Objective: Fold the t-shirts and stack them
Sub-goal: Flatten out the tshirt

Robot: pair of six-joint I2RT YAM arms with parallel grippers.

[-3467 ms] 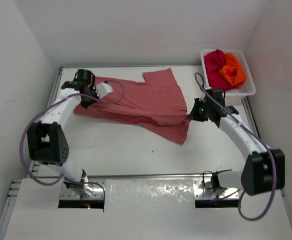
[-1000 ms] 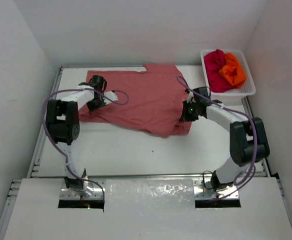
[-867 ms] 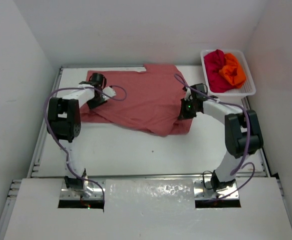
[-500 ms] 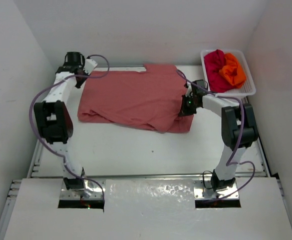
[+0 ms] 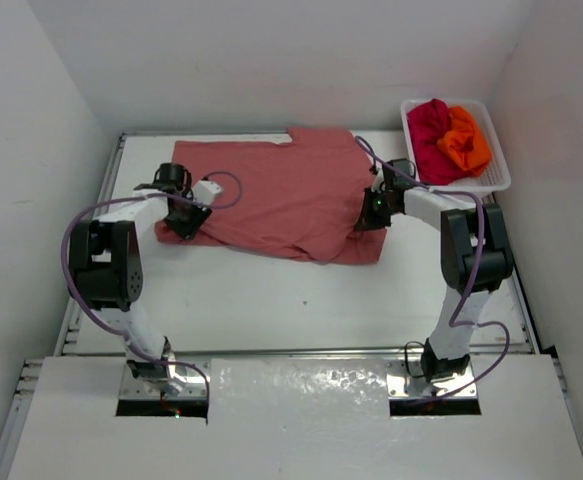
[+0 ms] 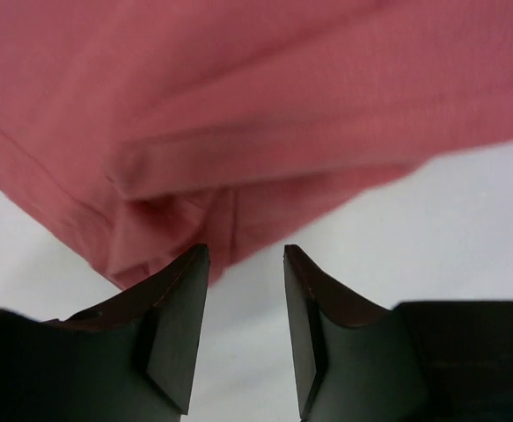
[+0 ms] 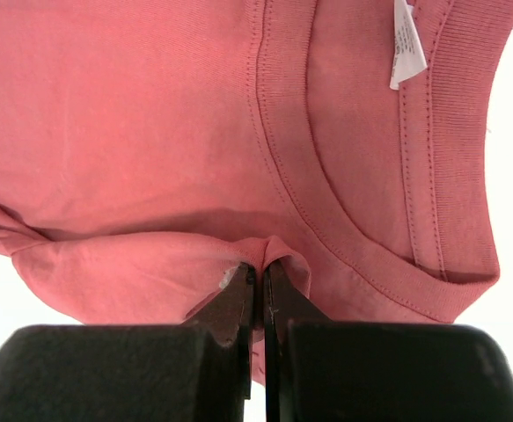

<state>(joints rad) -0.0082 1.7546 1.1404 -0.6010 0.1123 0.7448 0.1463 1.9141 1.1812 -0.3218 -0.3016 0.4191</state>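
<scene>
The salmon-pink t-shirt [image 5: 271,195] lies spread across the back of the table, its front edge rumpled. My left gripper [image 5: 183,222] sits at the shirt's front left corner. In the left wrist view it [image 6: 245,257] is open over bare table, with the folded shirt hem [image 6: 177,193] just beyond the fingertips and nothing between them. My right gripper [image 5: 371,214] is at the shirt's right edge. There it [image 7: 260,271] is shut on a pinched fold of pink cloth below the collar [image 7: 344,176]. The crimson t-shirt [image 5: 429,125] and orange t-shirt [image 5: 468,140] lie bunched in the basket.
A white mesh basket [image 5: 500,172] stands at the back right corner, close to my right arm. A white tag [image 7: 406,44] shows inside the collar. White walls close in the table on the left, back and right. Bare table [image 5: 291,300] lies in front of the shirt.
My left gripper let go of the shirt, opened, swung to the back left corner, then came down to the front left corner. The shirt's left side now lies flatter. The right gripper came down.
</scene>
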